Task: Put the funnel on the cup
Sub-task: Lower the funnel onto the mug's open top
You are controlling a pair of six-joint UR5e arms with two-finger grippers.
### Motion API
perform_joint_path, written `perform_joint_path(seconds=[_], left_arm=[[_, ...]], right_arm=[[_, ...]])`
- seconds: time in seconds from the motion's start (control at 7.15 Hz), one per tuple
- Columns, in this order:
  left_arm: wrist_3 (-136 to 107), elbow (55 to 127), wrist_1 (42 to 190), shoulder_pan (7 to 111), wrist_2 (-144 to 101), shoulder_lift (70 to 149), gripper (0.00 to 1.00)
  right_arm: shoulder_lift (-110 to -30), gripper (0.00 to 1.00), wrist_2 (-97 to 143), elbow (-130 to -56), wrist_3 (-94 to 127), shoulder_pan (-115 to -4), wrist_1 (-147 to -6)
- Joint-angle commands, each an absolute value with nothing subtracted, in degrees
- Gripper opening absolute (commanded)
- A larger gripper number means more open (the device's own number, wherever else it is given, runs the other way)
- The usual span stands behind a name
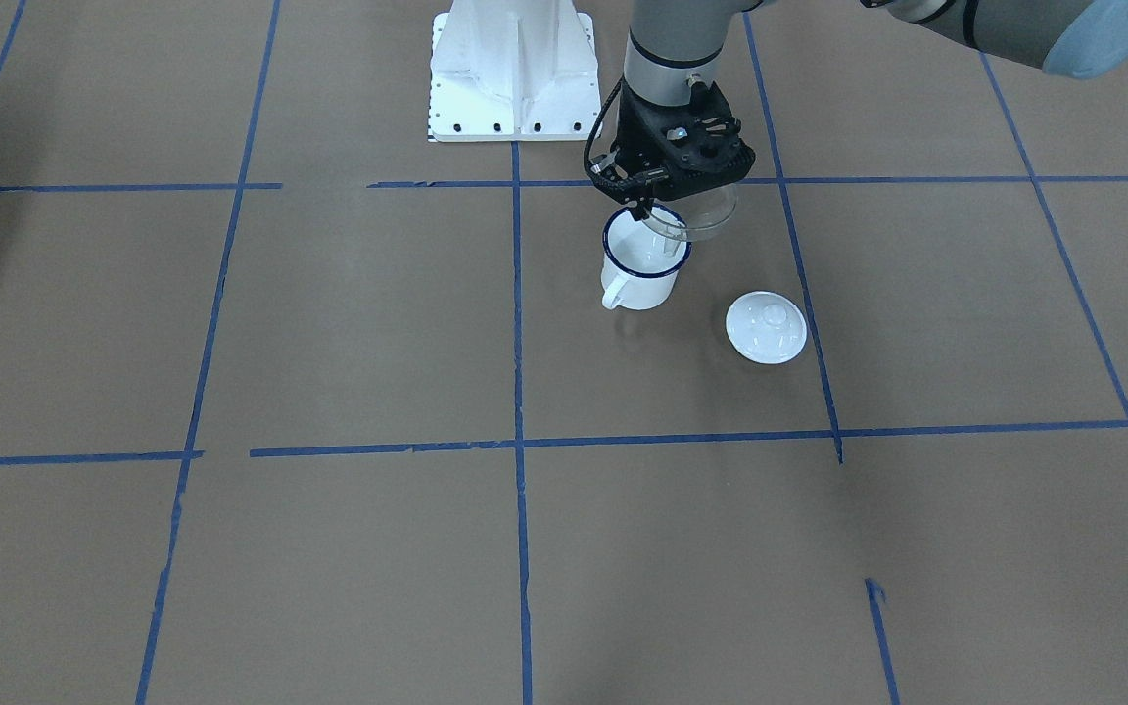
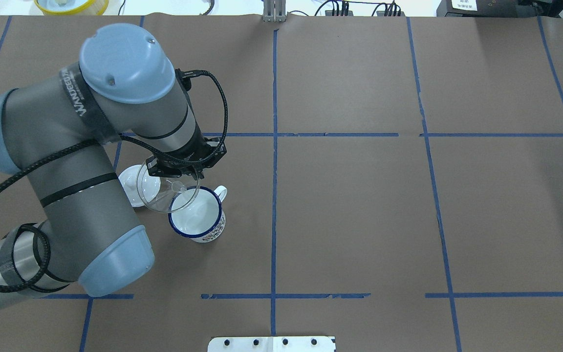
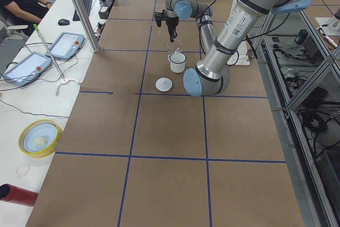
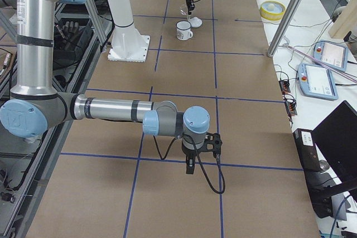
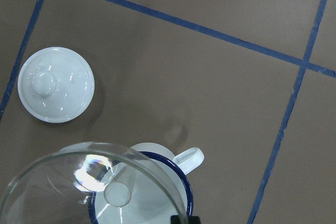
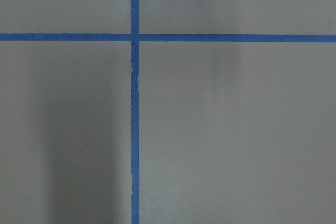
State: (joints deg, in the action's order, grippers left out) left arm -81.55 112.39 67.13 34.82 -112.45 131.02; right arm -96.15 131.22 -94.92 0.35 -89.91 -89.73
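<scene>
My left gripper [image 1: 644, 206] is shut on the rim of the clear funnel [image 1: 699, 217] and holds it tilted above the white mug with the blue rim, the cup [image 1: 640, 266]. From overhead the funnel [image 2: 166, 191] overlaps the cup's [image 2: 201, 217] left edge, and its spout is over that edge. In the left wrist view the funnel [image 5: 79, 182] covers part of the cup [image 5: 188, 159]. My right gripper [image 4: 189, 166] hangs over bare table far from both. I cannot tell whether it is open or shut.
A round white lid with a knob [image 1: 766, 327] lies on the table next to the cup, on my left. The white robot base [image 1: 513, 73] stands behind the cup. Blue tape lines cross the brown table.
</scene>
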Motion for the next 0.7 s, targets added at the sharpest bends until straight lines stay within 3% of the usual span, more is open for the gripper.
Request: perform_joint_path(seconds=[0.0, 0.56], left_arm=[[-78.6, 109.6, 67.2, 32.8, -111.5, 131.7, 0.00], [-75.8, 104.3, 69.2, 30.1, -111.5, 132.6, 0.00]], right_arm=[[-96.2, 1.00, 131.2, -94.9, 0.4, -89.9, -89.7], [-96.2, 1.00, 131.2, -94.9, 0.4, -89.9, -89.7]])
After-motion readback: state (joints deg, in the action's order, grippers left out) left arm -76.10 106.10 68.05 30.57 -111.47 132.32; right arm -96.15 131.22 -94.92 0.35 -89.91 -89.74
